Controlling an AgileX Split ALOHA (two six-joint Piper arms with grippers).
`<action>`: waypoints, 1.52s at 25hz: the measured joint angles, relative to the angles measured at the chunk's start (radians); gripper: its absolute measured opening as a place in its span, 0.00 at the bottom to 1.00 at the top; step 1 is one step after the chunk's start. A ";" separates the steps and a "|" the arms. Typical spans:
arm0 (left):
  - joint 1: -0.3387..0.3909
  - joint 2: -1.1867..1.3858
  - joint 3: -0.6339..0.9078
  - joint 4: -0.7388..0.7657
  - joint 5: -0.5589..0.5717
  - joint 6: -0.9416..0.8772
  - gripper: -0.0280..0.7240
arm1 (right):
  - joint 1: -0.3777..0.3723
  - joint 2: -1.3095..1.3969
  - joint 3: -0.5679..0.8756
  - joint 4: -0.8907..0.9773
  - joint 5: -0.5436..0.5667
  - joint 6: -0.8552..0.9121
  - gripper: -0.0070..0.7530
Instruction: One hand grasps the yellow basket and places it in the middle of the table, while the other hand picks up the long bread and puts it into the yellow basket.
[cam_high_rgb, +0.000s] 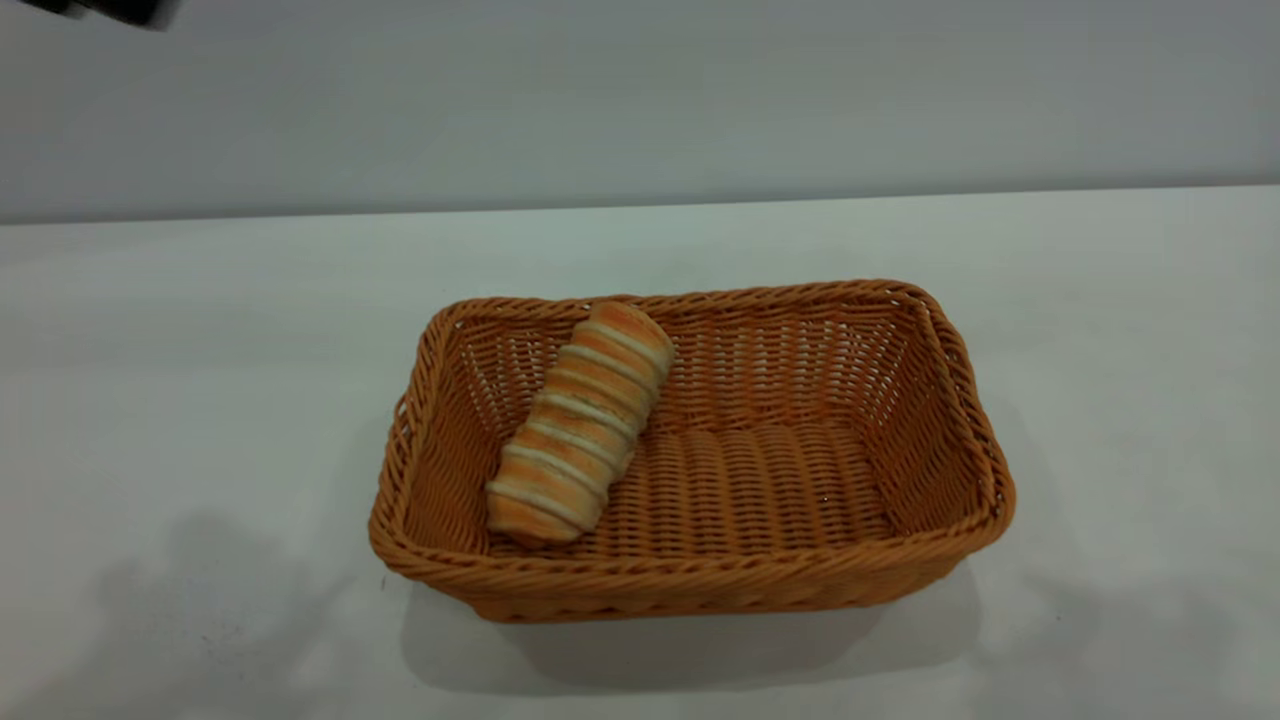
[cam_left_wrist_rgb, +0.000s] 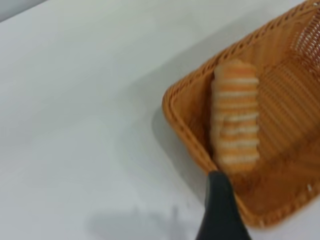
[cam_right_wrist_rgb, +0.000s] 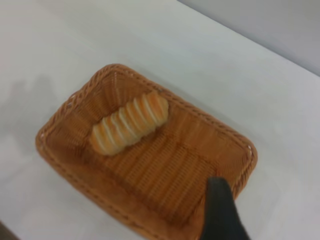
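Observation:
The yellow basket (cam_high_rgb: 960, 400) stands on the white table (cam_high_rgb: 200, 350), near its middle. The long bread (cam_high_rgb: 580, 435) lies inside at the basket's left end, leaning with its far end against the back wall. Nothing touches either of them. In the left wrist view, a black part of my left gripper (cam_left_wrist_rgb: 218, 200) hangs above the basket's rim (cam_left_wrist_rgb: 185, 130), close to the bread (cam_left_wrist_rgb: 235, 117). In the right wrist view, a black part of my right gripper (cam_right_wrist_rgb: 220, 200) hovers over the basket's other end (cam_right_wrist_rgb: 235, 165), away from the bread (cam_right_wrist_rgb: 127, 124). Neither gripper holds anything.
A dark piece of the left arm (cam_high_rgb: 110, 10) shows at the top left corner of the exterior view. A grey wall (cam_high_rgb: 640, 90) runs behind the table's far edge. Bare tabletop surrounds the basket on all sides.

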 joint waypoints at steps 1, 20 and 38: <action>0.019 -0.034 0.000 0.002 0.044 0.000 0.75 | 0.000 -0.019 0.000 -0.003 0.021 0.005 0.71; 0.081 -0.570 0.000 0.084 0.555 -0.134 0.75 | 0.000 -0.394 0.000 -0.060 0.438 0.155 0.71; 0.081 -0.958 0.135 0.176 0.562 -0.309 0.75 | 0.000 -0.841 0.414 -0.152 0.410 0.262 0.71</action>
